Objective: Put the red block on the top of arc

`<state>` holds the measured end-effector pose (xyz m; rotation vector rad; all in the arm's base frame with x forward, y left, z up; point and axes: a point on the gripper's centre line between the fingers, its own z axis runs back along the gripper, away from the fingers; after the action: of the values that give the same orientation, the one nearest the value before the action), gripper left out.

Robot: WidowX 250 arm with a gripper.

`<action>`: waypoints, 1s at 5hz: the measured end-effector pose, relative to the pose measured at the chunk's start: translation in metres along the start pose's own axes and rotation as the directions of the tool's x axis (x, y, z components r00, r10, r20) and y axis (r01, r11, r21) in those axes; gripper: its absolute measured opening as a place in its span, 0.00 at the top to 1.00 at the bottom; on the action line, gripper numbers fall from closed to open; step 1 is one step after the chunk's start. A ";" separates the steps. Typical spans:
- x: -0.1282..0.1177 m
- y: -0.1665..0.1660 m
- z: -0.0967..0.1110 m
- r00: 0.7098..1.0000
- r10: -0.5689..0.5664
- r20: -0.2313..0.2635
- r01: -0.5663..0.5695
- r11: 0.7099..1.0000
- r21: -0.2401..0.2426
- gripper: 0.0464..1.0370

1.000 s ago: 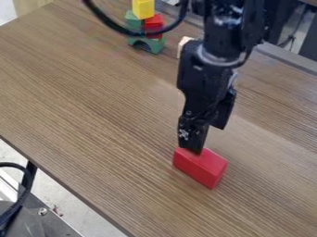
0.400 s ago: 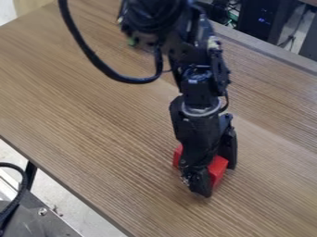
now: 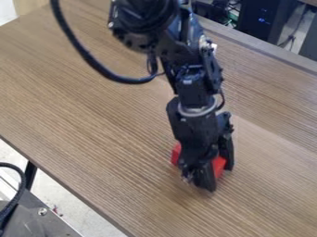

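The gripper (image 3: 219,177) hangs nearly upright over the desk (image 3: 93,106), its two fingers (image 3: 228,148) set to a narrow gap and holding the red block (image 3: 218,165) between them; one finger covers the middle of the block, so that red shows at its left end and again between the fingers; the block is located in the middle region of the desk, between the lower-left edge and the far upper-right edge, well apart from both; whether its underside bears on the desk cannot be determined; the arm (image 3: 192,85) enters from the top edge of the view, with a black cable (image 3: 93,60) looped along its left side; beyond the far upper-right edge stands dark equipment (image 3: 263,21) with small blue lights; outside the lower-left edge are a desk leg (image 3: 30,173) and a metal plate (image 3: 46,224)
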<state>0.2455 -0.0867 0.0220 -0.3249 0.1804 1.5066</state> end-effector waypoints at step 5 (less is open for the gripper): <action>0.023 -0.125 0.054 0.919 0.370 0.135 -0.330 0.911 -0.248 0.45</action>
<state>0.3666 -0.0517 0.0781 -0.3431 -0.0796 1.9120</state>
